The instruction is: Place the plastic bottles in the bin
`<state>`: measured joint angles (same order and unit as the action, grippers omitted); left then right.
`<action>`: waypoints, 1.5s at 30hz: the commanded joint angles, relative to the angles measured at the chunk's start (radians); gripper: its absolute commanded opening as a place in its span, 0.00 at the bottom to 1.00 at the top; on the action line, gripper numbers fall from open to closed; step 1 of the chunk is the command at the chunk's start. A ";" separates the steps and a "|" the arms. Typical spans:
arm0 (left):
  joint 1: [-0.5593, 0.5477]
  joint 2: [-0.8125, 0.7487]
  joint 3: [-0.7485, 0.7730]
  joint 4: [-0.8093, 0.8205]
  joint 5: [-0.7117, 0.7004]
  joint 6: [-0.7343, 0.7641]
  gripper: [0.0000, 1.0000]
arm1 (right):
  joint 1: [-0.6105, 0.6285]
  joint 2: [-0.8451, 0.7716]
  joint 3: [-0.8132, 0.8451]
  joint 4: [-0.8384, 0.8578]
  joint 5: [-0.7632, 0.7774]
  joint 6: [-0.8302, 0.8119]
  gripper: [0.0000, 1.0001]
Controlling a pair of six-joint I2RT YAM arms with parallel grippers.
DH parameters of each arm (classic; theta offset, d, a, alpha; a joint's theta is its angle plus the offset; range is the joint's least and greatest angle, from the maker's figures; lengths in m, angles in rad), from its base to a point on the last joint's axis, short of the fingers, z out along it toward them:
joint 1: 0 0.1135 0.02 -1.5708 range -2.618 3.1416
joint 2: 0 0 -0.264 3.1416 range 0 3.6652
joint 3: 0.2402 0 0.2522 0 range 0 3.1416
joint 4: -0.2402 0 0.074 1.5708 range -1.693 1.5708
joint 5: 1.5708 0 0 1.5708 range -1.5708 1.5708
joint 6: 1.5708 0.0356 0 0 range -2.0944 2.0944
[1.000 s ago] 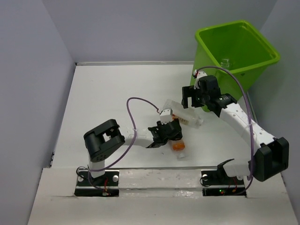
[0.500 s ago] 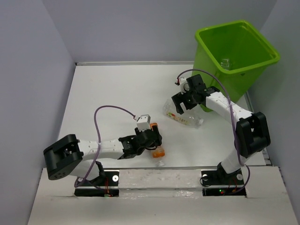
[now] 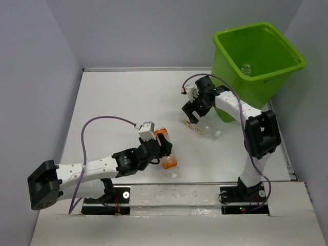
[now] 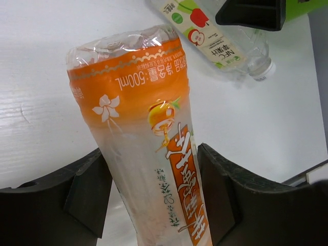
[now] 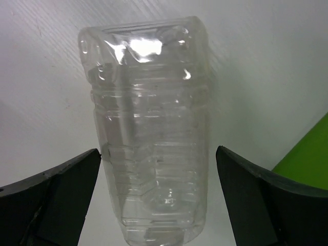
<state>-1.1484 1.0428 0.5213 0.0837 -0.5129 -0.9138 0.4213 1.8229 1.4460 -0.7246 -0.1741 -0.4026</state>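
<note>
White tabletop (image 3: 118,102) boxed by grey walls, both arms reaching out over it; pinched at mid-body by the left gripper (image 4: 150,154), an orange-labelled bottle (image 4: 133,87), jaws pressed flat against either side of the label, base pointing out ahead of the fingertips and held clear of the surface, cap end hidden behind them; straddled by the right gripper (image 5: 158,154), a clear bottle (image 5: 148,92) lying on the table, fingers spread wide with bare white showing on each side, touching neither wall; lime-green bin (image 3: 261,89) just off that gripper's right-hand finger and well apart from the left one, with one clear bottle in the bin (image 3: 246,68) already.

Judged light and empty-looking, both of them; thin, glossy walls likely to dent under a hard squeeze and to slide on smooth pads; best taken across the ribbed middle of the body rather than at the tapering neck, with a gentle close, enough to stop the round body rolling out sideways; little risk of breakage, more of a slip or a crushed side.
</note>
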 commanded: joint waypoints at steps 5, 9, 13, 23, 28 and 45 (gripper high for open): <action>0.009 -0.133 0.000 -0.079 -0.099 0.023 0.64 | 0.047 0.079 0.015 0.045 -0.103 -0.016 0.86; 0.012 -0.173 0.020 -0.128 -0.124 0.030 0.64 | 0.082 -0.008 -0.015 0.120 -0.110 0.039 0.54; 0.013 -0.220 0.023 -0.139 -0.136 0.038 0.64 | 0.122 -0.172 -0.026 0.182 -0.082 0.088 0.45; 0.016 -0.237 0.046 -0.107 -0.124 0.076 0.64 | 0.135 -0.591 0.206 0.529 0.414 0.234 0.35; 0.018 -0.239 0.068 -0.104 -0.119 0.087 0.64 | 0.030 -0.502 0.382 0.635 0.593 0.194 0.35; 0.030 -0.112 0.311 -0.009 -0.142 0.249 0.64 | -0.325 -0.402 0.398 0.515 0.486 0.452 1.00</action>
<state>-1.1313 0.8795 0.7029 -0.0338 -0.6109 -0.7525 0.0910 1.5772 1.8153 -0.2287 0.3599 -0.0422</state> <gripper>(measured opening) 0.694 0.989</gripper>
